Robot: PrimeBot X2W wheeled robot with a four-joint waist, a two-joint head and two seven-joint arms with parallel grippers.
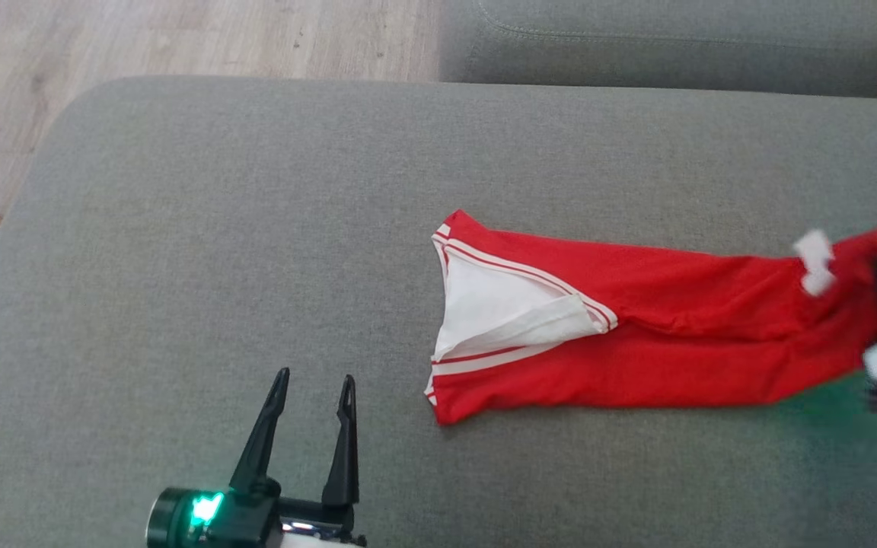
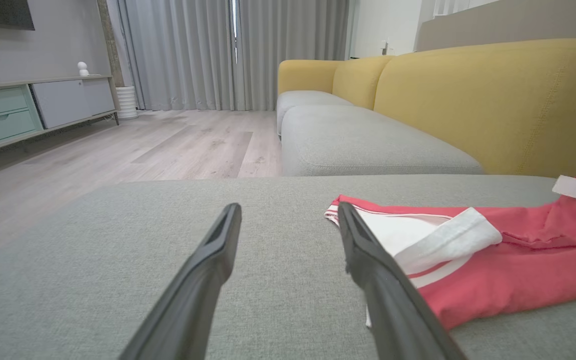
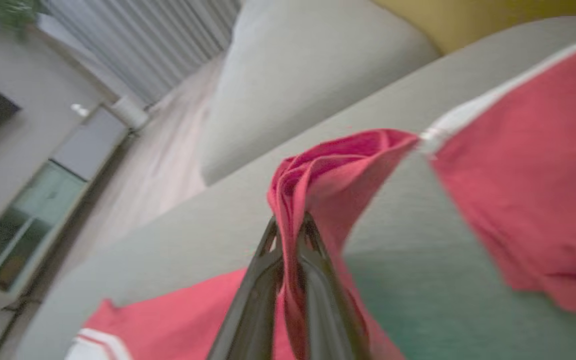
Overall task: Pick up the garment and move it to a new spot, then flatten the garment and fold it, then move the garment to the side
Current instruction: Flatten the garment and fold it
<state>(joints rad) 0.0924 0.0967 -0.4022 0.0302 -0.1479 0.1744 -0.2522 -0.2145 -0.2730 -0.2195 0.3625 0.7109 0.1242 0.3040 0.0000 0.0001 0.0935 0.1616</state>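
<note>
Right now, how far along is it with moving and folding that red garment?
Well along. Done: the right jaws are shut on a bunched edge of the red garment. In hand: that end is lifted while the rest lies stretched on the grey cushion. Remaining: finishing the folding, moving aside; the left jaws stand open beside it.

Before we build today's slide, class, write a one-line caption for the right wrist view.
The right gripper shut on a bunched fold of the red garment, holding it above the grey cushion.
</note>
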